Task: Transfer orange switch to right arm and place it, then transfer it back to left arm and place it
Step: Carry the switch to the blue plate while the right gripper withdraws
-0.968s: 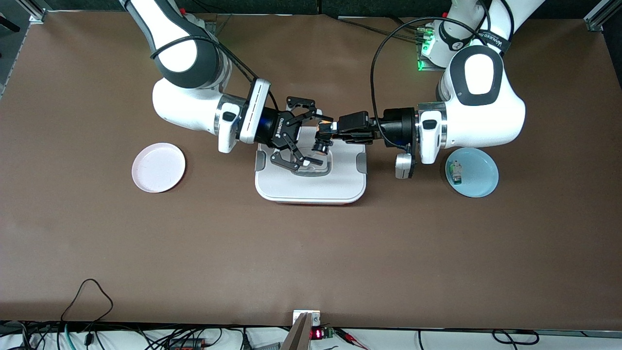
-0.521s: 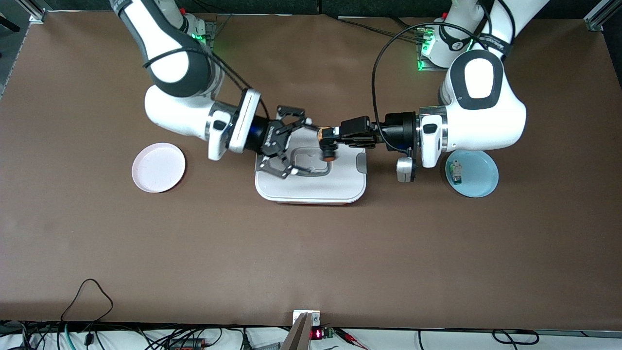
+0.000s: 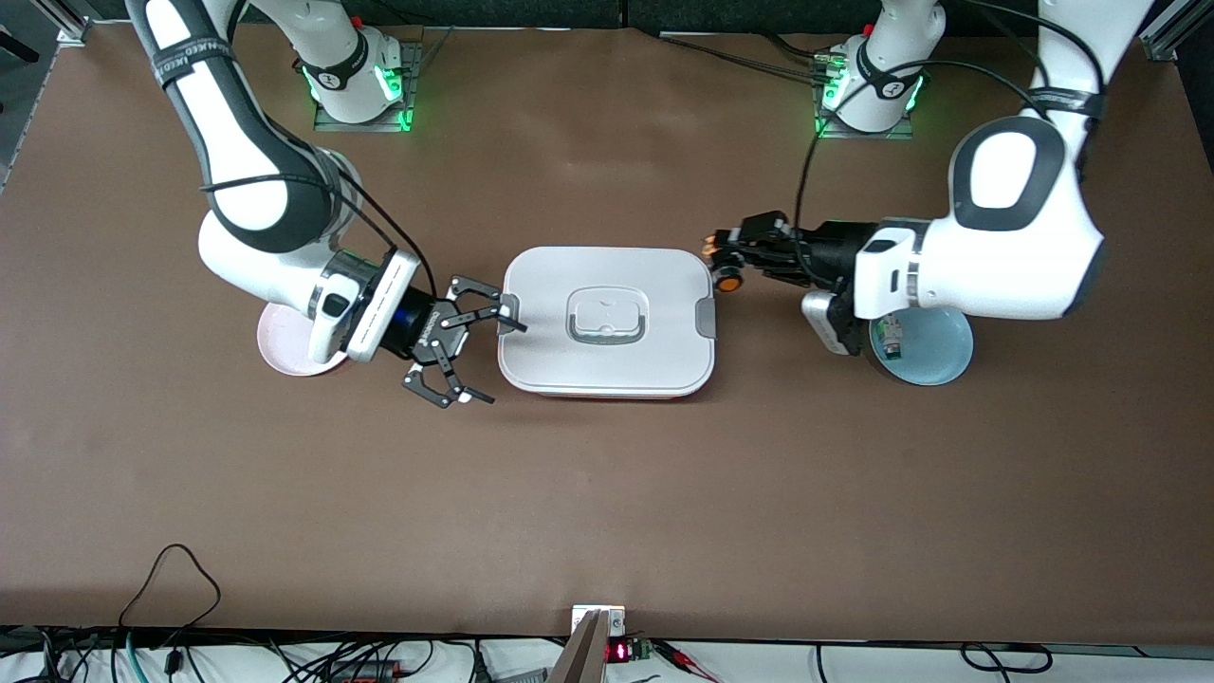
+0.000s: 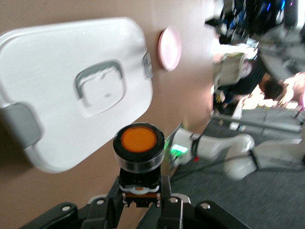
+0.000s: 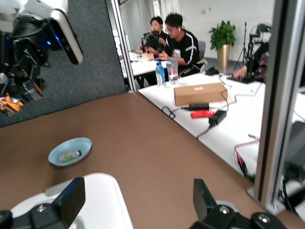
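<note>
Left gripper [image 3: 718,261] clamped on orange switch [image 3: 728,280], raised beside box [image 3: 607,323] at left arm's end. Right gripper [image 3: 477,359] spread wide, empty, beside box at right arm's end.

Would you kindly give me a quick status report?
Left gripper shut on orange switch, beside box. Right gripper open, empty, at box's other end. Box sits between them.

**Readable markings**

We can read little. The right arm's [image 3: 237,171] black upper band carries white lettering, seemingly "WANKEO" or similar; we cannot confirm it. A small red display [image 3: 616,652] at the table edge shows unreadable digits.
</note>
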Motion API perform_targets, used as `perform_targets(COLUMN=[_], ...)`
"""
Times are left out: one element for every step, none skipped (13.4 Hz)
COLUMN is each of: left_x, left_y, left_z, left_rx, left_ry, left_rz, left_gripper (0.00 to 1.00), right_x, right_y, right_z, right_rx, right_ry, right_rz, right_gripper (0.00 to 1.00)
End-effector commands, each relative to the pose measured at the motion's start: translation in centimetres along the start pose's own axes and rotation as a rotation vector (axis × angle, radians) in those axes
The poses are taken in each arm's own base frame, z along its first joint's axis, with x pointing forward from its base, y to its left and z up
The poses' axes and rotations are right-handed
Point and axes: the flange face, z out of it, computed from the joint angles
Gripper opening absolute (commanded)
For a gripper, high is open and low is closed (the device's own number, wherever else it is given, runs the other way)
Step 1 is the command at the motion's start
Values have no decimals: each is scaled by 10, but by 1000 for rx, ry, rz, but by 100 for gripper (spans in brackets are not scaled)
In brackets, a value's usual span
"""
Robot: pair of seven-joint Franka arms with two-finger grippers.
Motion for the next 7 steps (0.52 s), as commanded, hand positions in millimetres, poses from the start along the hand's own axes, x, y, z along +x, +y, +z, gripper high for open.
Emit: perform_targets(left_x=[-19,-25,-29,-32,-34,-37,-39], left_y=[-22,-35,-49,-63,-74,-84,-91], left_z=[-20,-27,-36,-42,-48,-53,-55], left_rx=[137,196,251,301,355,428,491], left_ry=[-102,-141,-171,-207,-239,-296,-353], left_rz=[121,179,236,280,311,365,411], left_gripper=[0,0,0,0,0,0,0], right_x=[-9,-11,-11,-12,-12,-12,-8], right_y=[2,6,11,18,23,25,28], right_z=[-9,-14,-19,-25,-30,-33,-38], right_rx=[-3,-8,-16,-22,-30,-45,-66], right_ry=[-51,-73,-99,-153,-228,-301,-353], right_rz=[76,136,184,221,246,281,313], right_gripper=[100,100,100,100,100,100,100])
